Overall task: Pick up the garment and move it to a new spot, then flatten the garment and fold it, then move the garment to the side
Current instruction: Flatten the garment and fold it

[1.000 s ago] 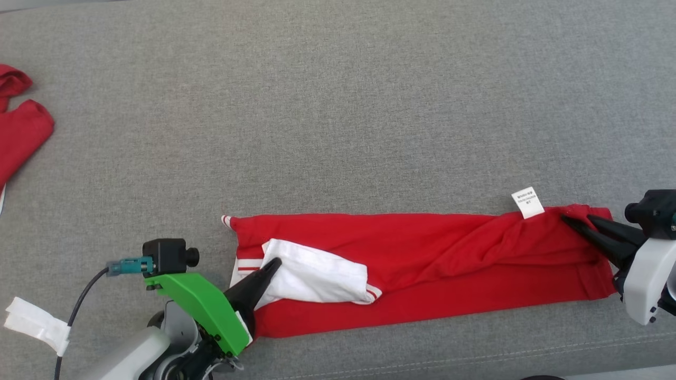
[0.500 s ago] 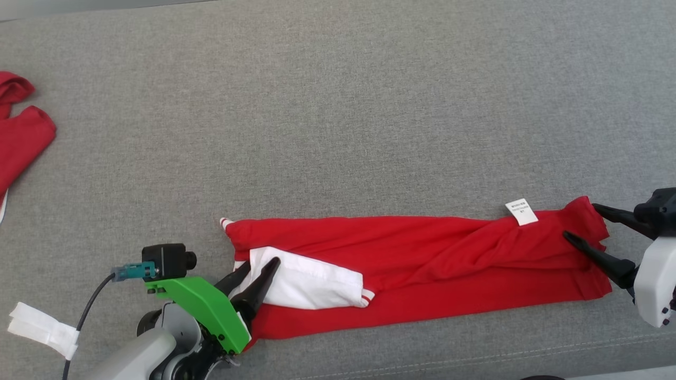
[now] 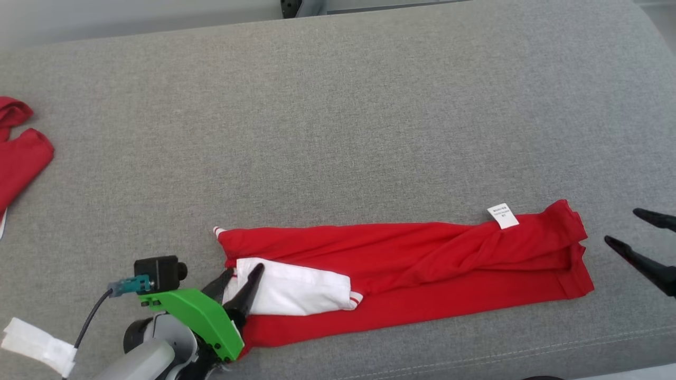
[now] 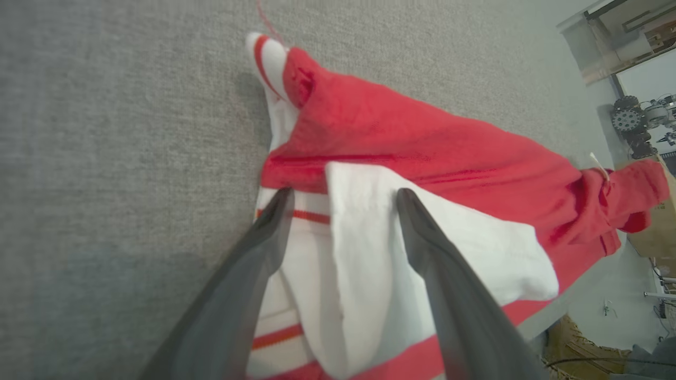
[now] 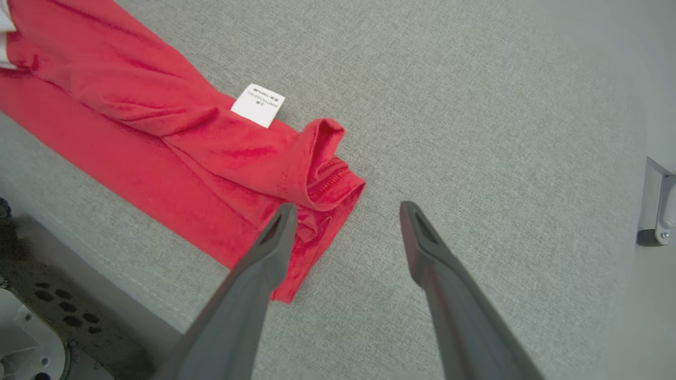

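The garment (image 3: 422, 264) is red with a white striped sleeve (image 3: 296, 287). It lies folded into a long strip near the front of the grey cushion (image 3: 338, 132), with a white label (image 3: 503, 215) toward its right end. My left gripper (image 3: 244, 270) is open over the strip's left end. In the left wrist view its fingers (image 4: 264, 253) straddle the white sleeve (image 4: 369, 253) of the garment (image 4: 422, 137). My right gripper (image 3: 622, 226) is open and stands just right of the strip, apart from it. In the right wrist view the right gripper (image 5: 348, 207) is open by the end of the garment (image 5: 132, 105).
Another red cloth (image 3: 18, 153) lies at the cushion's left edge. A white tape tag (image 3: 37, 343) hangs on the left arm's cable. The cushion's front seam (image 3: 475, 353) runs just below the strip. Bare grey fabric stretches behind the garment to the back edge.
Both grippers have opened and let go of the garment's ends. The right gripper has drawn back to the right, off the cloth. The head camera has shifted, showing more of the cushion's far edge.
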### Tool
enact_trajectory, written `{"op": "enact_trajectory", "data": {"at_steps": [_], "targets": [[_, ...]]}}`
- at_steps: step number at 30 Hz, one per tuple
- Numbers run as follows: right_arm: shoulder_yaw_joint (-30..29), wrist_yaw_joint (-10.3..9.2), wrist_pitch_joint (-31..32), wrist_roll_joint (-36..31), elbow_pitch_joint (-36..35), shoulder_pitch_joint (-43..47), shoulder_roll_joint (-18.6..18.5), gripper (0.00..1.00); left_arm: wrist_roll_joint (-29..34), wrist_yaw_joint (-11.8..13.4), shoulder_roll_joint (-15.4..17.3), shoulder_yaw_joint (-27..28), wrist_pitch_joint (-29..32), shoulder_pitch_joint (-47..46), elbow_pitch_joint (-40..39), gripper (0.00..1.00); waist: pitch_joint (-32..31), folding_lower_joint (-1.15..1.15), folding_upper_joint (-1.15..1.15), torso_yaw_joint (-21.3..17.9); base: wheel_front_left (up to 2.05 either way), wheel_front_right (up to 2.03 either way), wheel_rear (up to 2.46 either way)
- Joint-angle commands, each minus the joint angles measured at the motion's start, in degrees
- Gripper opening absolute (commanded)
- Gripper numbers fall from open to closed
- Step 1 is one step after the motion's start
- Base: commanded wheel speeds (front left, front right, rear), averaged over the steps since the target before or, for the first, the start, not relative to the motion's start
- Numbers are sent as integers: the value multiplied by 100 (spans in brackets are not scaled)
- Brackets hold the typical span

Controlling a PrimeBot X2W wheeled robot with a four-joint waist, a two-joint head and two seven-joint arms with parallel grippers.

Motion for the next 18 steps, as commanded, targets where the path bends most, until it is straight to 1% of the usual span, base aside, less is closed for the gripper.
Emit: {"op": "enact_trajectory", "data": {"at_steps": [1,4,7,8,10,12,14,16,18], "targets": [[-110,-10,-111,217,136,108,-73,100,236,170,137,15,-276,98,64,100,-87,0,0,0,0,0,0],[-433,-10,-350,578,516,282,-97,100,625,430,141,182,-692,151,-184,100,-207,0,0,61,0,0,0],[-933,-9,-486,903,977,569,73,100,986,692,220,469,-808,410,-479,100,-359,0,0,169,0,0,0],[-933,-9,-486,903,977,569,73,100,986,692,220,469,-808,410,-479,100,-359,0,0,169,0,0,0],[-1398,-9,-504,926,1184,775,228,100,1287,876,232,802,-829,595,-761,100,-468,0,0,240,0,0,0],[-2013,-10,-502,891,1444,1111,467,100,1707,1032,183,1173,-823,918,-1055,100,-577,0,0,313,0,0,0],[-2703,-9,-501,823,1690,1522,824,100,2169,1173,116,1580,-824,1281,-1324,100,-673,0,0,381,0,0,0],[-3467,-8,-502,551,1817,1960,1211,100,2692,1220,-16,2059,-823,1646,-1585,100,-775,0,0,454,0,0,0],[-4121,-9,-503,158,1854,2450,1575,100,3202,1251,-106,2403,-820,2081,-1649,100,-872,0,0,508,0,0,0]]}}
